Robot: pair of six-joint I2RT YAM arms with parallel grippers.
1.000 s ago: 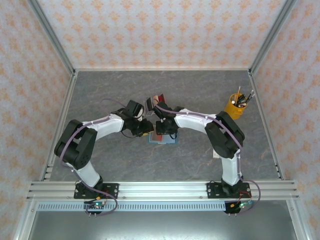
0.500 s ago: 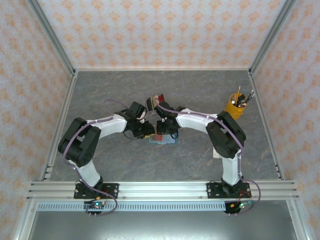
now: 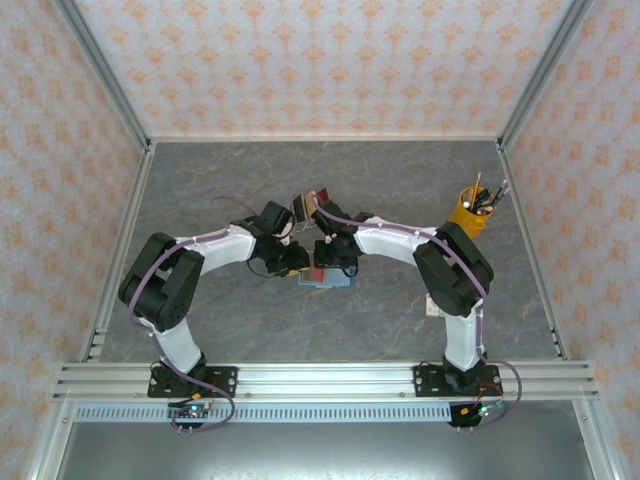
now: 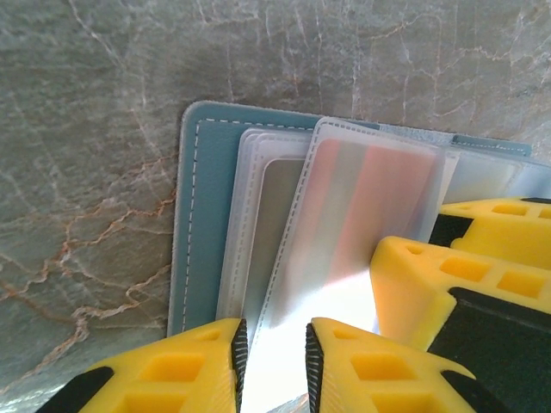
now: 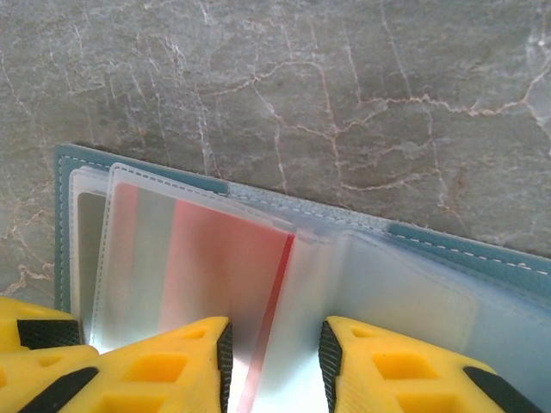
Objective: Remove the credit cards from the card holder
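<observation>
**Top external.** Marbled grey table (image 3: 250, 180). Left arm (image 3: 215, 245) and right arm (image 3: 390, 240) meet at its centre, wrists close together over the blue card holder (image 3: 330, 281), which lies flat on the tabletop. A yellow pen cup (image 3: 466, 215) stands well apart, at far right.

**Left wrist.** Card holder lies open, with its teal cover to the left and clear sleeves fanned across it. One sleeve (image 4: 344, 284) holds a red card (image 4: 379, 185). The sleeve behind it holds a greyish card (image 4: 275, 206). Left gripper (image 4: 275, 353): jaws narrowly parted, with the red card's sleeve lying face-on in the gap and no clamp on it visible. The right gripper's yellow fingers (image 4: 430, 284) are just beside it.

**Right wrist.** Right gripper (image 5: 275, 357): jaws part-way apart over the same sleeve, with the red card's edge running into the gap. Nothing is seen pinched. Both cards sit inside their sleeves.
</observation>
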